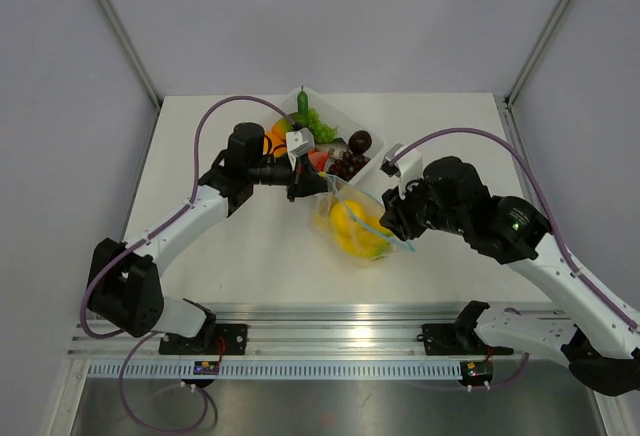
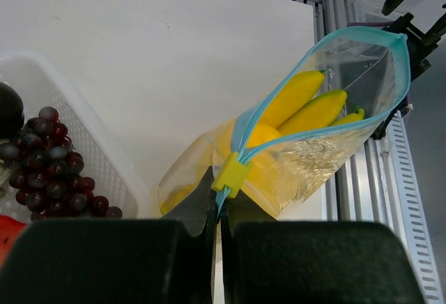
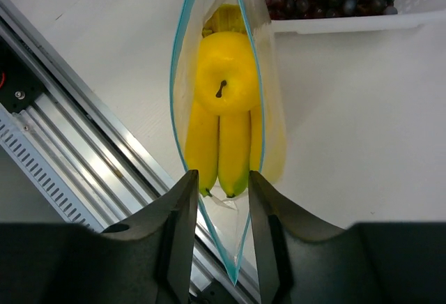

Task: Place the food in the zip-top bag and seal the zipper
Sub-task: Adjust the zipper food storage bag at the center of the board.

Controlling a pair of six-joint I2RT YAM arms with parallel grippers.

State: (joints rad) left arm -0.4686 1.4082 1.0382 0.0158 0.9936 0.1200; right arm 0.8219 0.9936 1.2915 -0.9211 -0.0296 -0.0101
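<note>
The zip-top bag (image 1: pixel 356 218) hangs between my two grippers with its mouth spread wide. The food lies inside: three bananas (image 3: pixel 233 150) and a round yellow fruit (image 3: pixel 224 81). The light-blue zipper (image 2: pixel 313 131) runs round the mouth, and a yellow slider (image 2: pixel 231 173) sits at its left end. My left gripper (image 2: pixel 221 198) is shut on the zipper strip just below that slider. My right gripper (image 3: pixel 223 178) is open, one finger on each side of the bag's opposite pointed end (image 3: pixel 233 272), and I see no grip on the plastic.
A white tray (image 1: pixel 388 156) holds grapes (image 2: pixel 42 171) and other toy fruit just behind the bag. The aluminium rail (image 1: pixel 320 321) runs along the table's near edge. The left gripper (image 1: pixel 312 180) hangs beside the tray's near wall.
</note>
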